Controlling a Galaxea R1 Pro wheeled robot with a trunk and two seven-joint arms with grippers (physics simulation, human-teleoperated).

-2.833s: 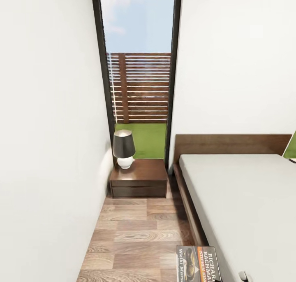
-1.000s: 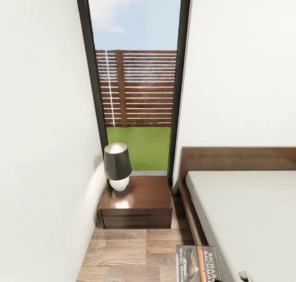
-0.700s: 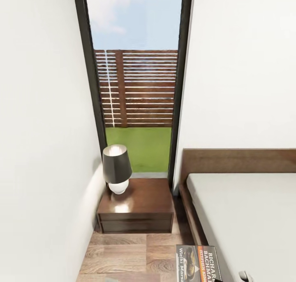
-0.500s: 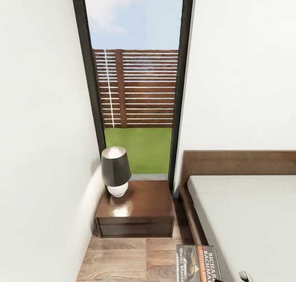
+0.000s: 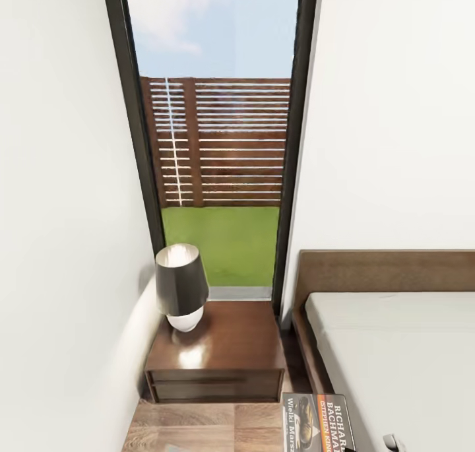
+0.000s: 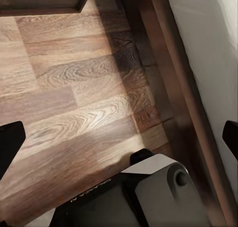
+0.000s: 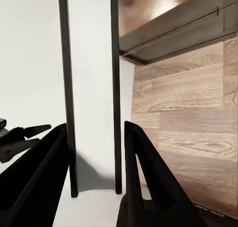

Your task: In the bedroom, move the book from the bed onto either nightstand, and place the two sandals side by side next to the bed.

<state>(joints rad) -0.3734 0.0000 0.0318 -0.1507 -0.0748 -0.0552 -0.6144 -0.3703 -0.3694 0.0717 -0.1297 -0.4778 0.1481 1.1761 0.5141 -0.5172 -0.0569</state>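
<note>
The book [image 5: 317,423], a dark paperback with orange and white lettering, hangs at the head view's lower edge between the floor and the bed [image 5: 396,359]. My right gripper [image 7: 91,137] is shut on the book [image 7: 91,88], seen edge-on as white pages between dark covers. The nightstand [image 5: 218,356], dark brown with a glossy top, stands ahead in the corner under the window. Its drawer front [image 7: 178,31] lies beyond the book. My left gripper [image 6: 121,135] is open over the wood floor, beside the bed's dark frame [image 6: 168,78]. The sandals are out of view.
A lamp [image 5: 181,286] with a dark shade and white base takes the nightstand's left rear part. A white wall [image 5: 66,241] closes the left side. The strip of plank floor [image 5: 211,425] between wall and bed is narrow. A tall black-framed window [image 5: 218,175] is behind.
The camera has moved forward, so the nightstand, lamp and window look nearer and larger. The book keeps the same place in the picture, still held.
</note>
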